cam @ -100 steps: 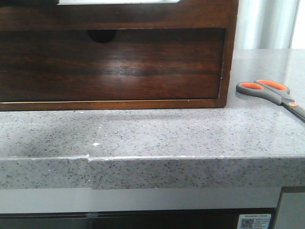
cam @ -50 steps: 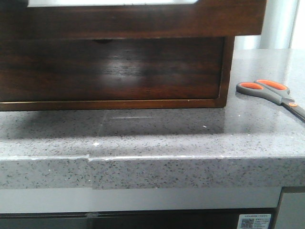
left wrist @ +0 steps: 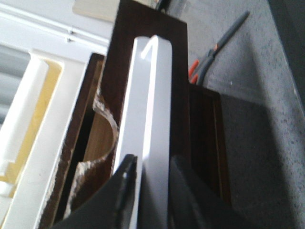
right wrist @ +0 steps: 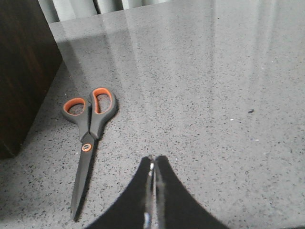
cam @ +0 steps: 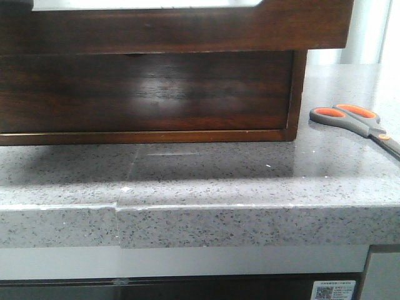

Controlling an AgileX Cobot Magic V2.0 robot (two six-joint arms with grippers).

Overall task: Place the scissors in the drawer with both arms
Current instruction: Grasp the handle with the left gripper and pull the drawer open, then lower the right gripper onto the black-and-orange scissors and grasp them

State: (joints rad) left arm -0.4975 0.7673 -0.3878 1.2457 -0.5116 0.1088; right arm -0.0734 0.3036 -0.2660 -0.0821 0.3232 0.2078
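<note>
The drawer [cam: 187,28] is a glossy dark-brown front with a long white cutout along its top edge, and it stands out from the cabinet toward me. In the left wrist view my left gripper [left wrist: 152,179] is open at the front of the drawer [left wrist: 178,95], its fingers apart. The scissors [cam: 356,119], with grey handles lined orange, lie flat on the counter to the right of the cabinet. They also show in the right wrist view [right wrist: 90,129]. My right gripper [right wrist: 153,162] hovers shut and empty to the right of the scissors' blades.
A second dark-brown drawer [cam: 144,94] sits closed below the pulled-out one. The cabinet stands on a speckled grey stone counter [cam: 219,181] with a front edge near me. A white and yellow tray [left wrist: 28,119] lies behind the cabinet top.
The top drawer has slid out toward me and now overhangs the lower drawer and hides its finger notch. The scissors have not moved.
</note>
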